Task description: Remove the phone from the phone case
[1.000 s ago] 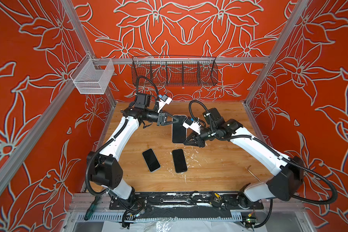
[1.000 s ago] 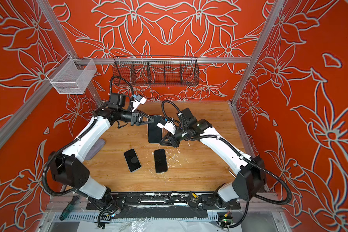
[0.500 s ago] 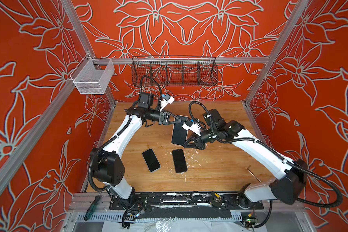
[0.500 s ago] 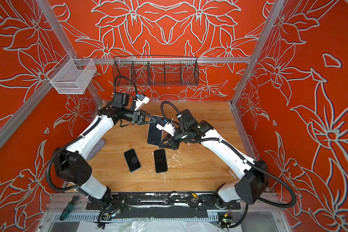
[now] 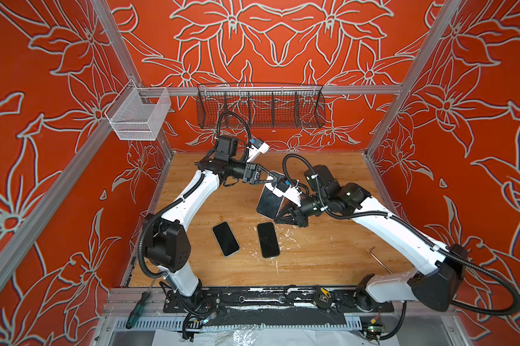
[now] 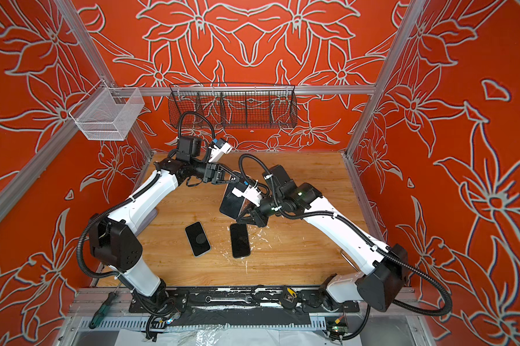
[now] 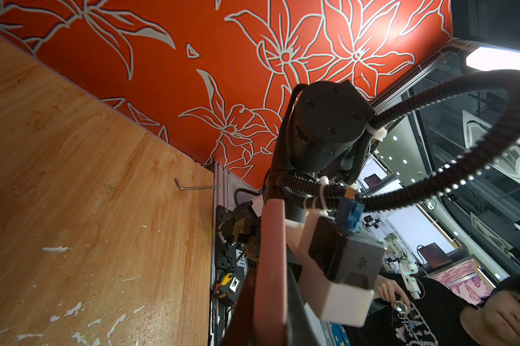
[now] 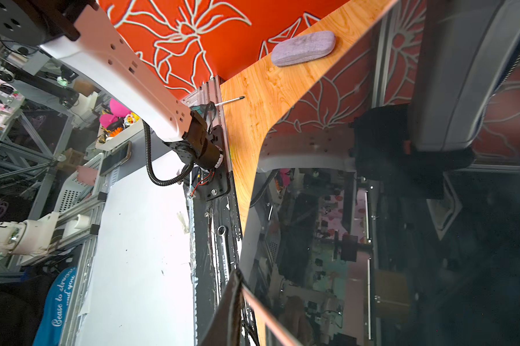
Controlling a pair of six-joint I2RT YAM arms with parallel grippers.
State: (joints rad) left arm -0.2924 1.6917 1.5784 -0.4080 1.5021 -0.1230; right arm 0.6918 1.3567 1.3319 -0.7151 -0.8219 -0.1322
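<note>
The phone [image 5: 268,204] [image 6: 231,204], dark glossy screen up, sits in a pink phone case [image 7: 271,254] and hangs tilted above the wooden table in both top views. My left gripper [image 5: 278,180] [image 6: 238,180] is shut on the case's far end; the pink rim runs between its fingers [image 7: 294,317]. My right gripper [image 5: 282,213] [image 6: 243,214] is shut on the phone's near right edge. In the right wrist view the screen [image 8: 372,239] fills the right half of the picture, with the pink rim [image 8: 270,317] beside one dark finger [image 8: 228,311].
Two bare black phones [image 5: 225,239] [image 5: 268,239] lie on the table below the held one. An Allen key [image 5: 377,259] lies near the right front. A grey glasses case [image 8: 303,48] sits at the left wall. A black wire basket [image 5: 260,107] and a white basket [image 5: 139,116] hang on the walls.
My left gripper has moved right with the phone's far end. The phone has tipped and turned, and the right gripper has followed, staying on its near edge.
</note>
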